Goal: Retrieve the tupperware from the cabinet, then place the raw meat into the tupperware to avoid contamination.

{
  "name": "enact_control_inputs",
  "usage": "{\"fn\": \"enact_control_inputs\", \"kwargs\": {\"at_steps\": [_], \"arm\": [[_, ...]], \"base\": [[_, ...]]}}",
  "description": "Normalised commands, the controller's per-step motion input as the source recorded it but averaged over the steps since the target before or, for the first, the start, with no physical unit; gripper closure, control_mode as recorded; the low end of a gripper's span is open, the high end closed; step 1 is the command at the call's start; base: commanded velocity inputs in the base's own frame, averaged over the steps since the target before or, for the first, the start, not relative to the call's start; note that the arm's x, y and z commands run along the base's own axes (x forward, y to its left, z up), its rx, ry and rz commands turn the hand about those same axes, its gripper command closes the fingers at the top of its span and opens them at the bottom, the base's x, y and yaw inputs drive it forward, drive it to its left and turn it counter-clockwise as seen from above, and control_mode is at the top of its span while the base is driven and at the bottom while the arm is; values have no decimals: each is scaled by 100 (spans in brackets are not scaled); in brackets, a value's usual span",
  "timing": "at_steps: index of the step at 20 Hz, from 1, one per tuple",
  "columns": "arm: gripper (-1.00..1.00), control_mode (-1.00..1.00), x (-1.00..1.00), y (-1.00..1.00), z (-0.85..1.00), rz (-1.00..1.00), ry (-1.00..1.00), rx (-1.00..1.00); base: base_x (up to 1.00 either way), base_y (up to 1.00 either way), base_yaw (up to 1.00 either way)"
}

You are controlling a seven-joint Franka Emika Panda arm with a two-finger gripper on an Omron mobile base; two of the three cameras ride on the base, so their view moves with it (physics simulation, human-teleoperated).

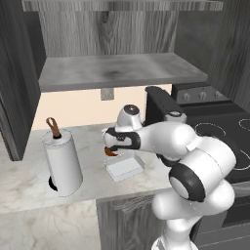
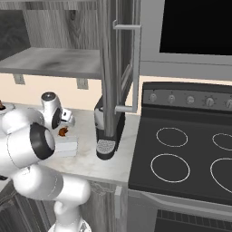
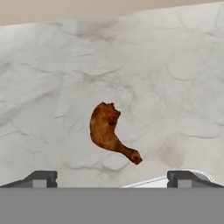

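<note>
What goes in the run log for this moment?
phase: approaching meat | gripper: open, above raw meat | raw meat: on counter | tupperware: on counter, empty

Glossy white rounded arm (image 1: 195, 161) segments, dark grey joint bands, small dark square tool fingertips (image 3: 41, 178).

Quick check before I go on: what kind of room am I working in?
A kitchen, rendered: a black stove with ring burners, a marble counter carrying a paper-towel roll, and a grey wood-grain cabinet above.
</note>
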Motion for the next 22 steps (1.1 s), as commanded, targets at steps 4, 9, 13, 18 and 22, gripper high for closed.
{"fn": "enact_control_inputs", "kwargs": {"at_steps": [4,9,13,18,22], "arm": [[-100,-100,15,0,-22,2,1,-3],[-100,-100,14,2,-19,0,2,-3],[-100,-100,14,8,-20,0,2,-2],[-100,-100,21,14,-19,0,2,-1],[-100,-100,22,13,-19,0,1,0]], "base": [[0,0,0],[0,0,0],[0,0,0],[0,0,0],[0,0,0]]}}
